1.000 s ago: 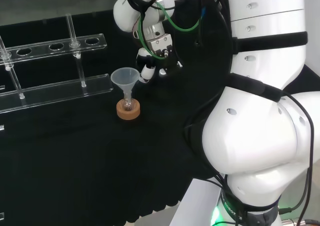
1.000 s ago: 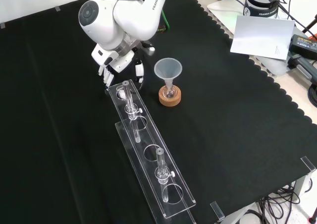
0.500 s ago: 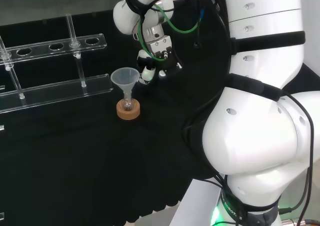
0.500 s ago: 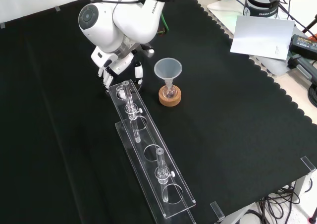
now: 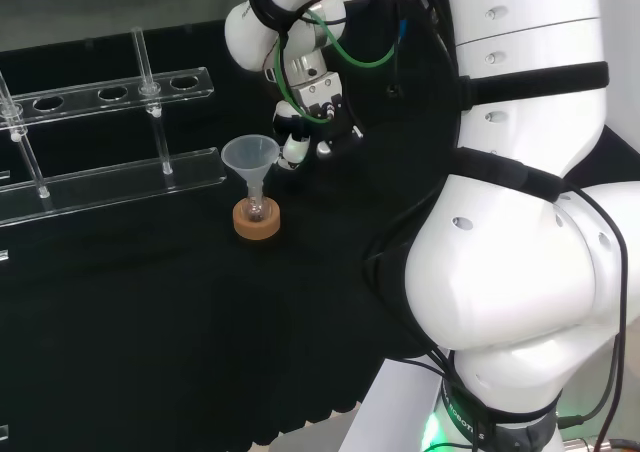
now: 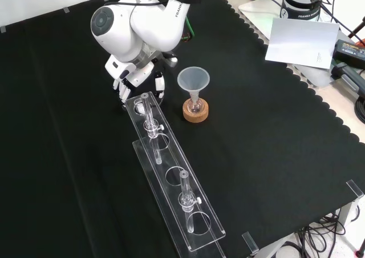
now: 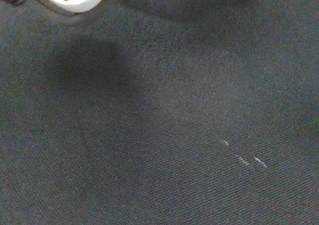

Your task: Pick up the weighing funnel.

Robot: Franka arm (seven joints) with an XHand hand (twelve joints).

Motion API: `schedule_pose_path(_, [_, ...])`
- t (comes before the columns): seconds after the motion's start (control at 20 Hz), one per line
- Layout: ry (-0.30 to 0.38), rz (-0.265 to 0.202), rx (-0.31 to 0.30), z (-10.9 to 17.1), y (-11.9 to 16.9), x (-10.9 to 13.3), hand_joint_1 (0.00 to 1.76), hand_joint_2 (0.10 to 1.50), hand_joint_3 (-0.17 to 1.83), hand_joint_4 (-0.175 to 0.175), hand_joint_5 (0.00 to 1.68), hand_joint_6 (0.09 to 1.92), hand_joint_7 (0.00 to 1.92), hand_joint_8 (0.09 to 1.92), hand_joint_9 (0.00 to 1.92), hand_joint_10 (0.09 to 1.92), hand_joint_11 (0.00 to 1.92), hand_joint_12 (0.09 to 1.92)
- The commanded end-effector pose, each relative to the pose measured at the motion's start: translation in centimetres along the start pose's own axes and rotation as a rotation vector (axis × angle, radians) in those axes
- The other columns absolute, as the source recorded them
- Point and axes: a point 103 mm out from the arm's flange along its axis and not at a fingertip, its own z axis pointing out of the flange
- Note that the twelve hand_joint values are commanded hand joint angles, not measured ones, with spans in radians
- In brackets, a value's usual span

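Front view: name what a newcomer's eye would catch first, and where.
The big white arm reaching in from the view's top grabs attention, its hand low over the black cloth at the far end of a long clear rack. Just right of the hand stands the funnel, stem down in a small flask on a cork ring.

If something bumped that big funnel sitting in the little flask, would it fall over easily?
Probably: the funnel is wide on top with its thin stem in a small flask, so it looks top-heavy. The cork ring underneath likely steadies it somewhat. Being thin and clear, it is probably light.
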Motion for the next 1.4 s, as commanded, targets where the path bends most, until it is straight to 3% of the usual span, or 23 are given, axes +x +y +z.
schedule_pose_path(0.05, [-0.007, 0.001, -0.003, 0.13, 0.18, 0.24, 0.86, 0.65, 0.42, -0.004, 0.62, 0.71, 0.60, 0.67, 0.84, 0.46, 0.58, 1.22])
schedule_pose_path(0.95, [-0.012, 0.003, 0.015, 0.51, 0.79, 0.49, 0.89, 0.67, 0.45, 0.014, 0.71, 0.74, 0.62, 0.68, 0.87, 0.46, 0.62, 1.21])
schedule_pose_path(1.4, [-0.014, 0.000, 0.009, 0.70, 1.11, 0.83, 0.89, 0.68, 0.48, 0.039, 0.82, 0.70, 0.64, 0.67, 0.90, 0.44, 0.64, 1.19])
